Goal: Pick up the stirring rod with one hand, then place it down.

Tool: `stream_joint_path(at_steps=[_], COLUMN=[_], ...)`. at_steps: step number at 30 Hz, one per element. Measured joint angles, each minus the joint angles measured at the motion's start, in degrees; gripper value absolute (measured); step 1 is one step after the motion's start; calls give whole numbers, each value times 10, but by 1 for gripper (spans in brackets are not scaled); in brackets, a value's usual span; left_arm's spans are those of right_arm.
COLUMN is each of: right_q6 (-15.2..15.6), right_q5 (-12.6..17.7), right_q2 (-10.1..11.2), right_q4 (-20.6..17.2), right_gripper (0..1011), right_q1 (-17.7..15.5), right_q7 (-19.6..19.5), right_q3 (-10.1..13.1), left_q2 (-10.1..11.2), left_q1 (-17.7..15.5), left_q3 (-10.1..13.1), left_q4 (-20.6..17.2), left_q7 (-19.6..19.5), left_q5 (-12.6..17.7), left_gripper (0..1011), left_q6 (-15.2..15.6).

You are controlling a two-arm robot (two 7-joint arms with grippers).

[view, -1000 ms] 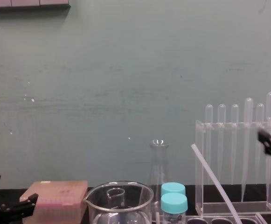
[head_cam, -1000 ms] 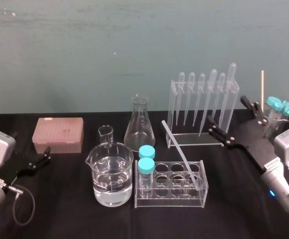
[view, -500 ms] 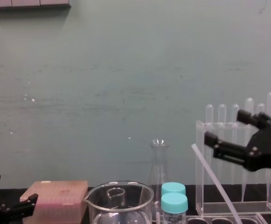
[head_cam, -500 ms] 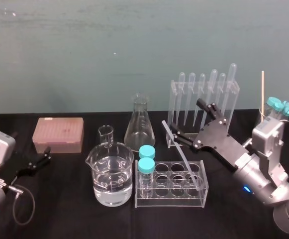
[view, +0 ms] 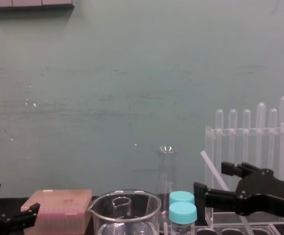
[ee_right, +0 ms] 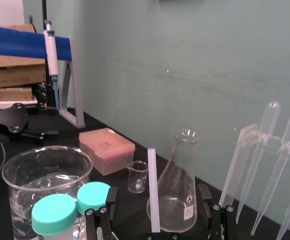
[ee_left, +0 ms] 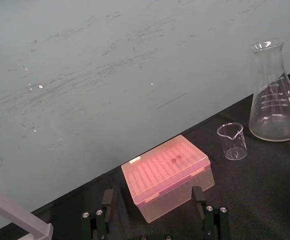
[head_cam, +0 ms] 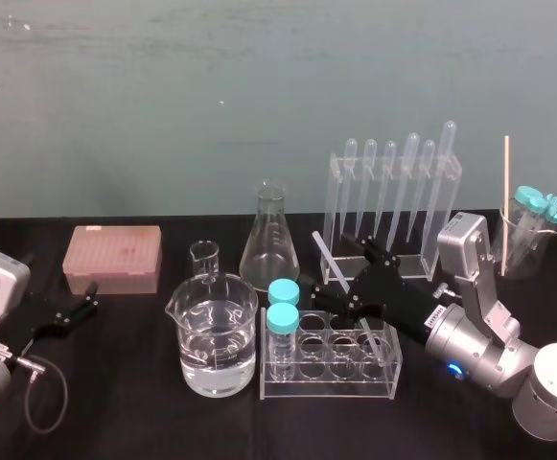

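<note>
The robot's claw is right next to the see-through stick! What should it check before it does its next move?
1. Right claw open: ok, its fingers are spread apart.
2. Stirring rod between the fingers: ok, in the right wrist view it stands between them, untouched.
3. Rod's lower end free to lift: cannot tell; it sits in a hole of the clear rack.
4. Teal-capped vials apart from the claw: ok, though one finger is close to them.
5. Left claw out of the way: ok, open and parked at the table's left, near the pink box.
</note>
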Motion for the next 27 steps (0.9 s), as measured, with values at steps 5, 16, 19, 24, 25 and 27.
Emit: stream_joint_path(at_steps=[5,16,19,24,25,27], right_q6=[16,16,15,14,14,14], right_q5=[-7,-6,-6,-5,-5,-5], right_q2=[-6,-6,-6,-5,-5,-5], right_q4=[4,5,5,5,5,5], right_gripper=[1000,1000,1000,927,915,852], right_q1=[1,2,2,2,2,2], right_q7=[-5,-4,-4,-2,-2,-2], right_q3=[3,2,2,2,2,2], left_q2=[0,0,0,0,0,0], left_q1=[0,0,0,0,0,0], left_q3=[0,0,0,0,0,0], left_q4=[0,0,0,0,0,0], left_q7=[0,0,0,0,0,0], left_q5=[0,0,0,0,0,0], left_gripper=[1000,1000,1000,1000,1000,1000], left_q6=[0,0,0,0,0,0])
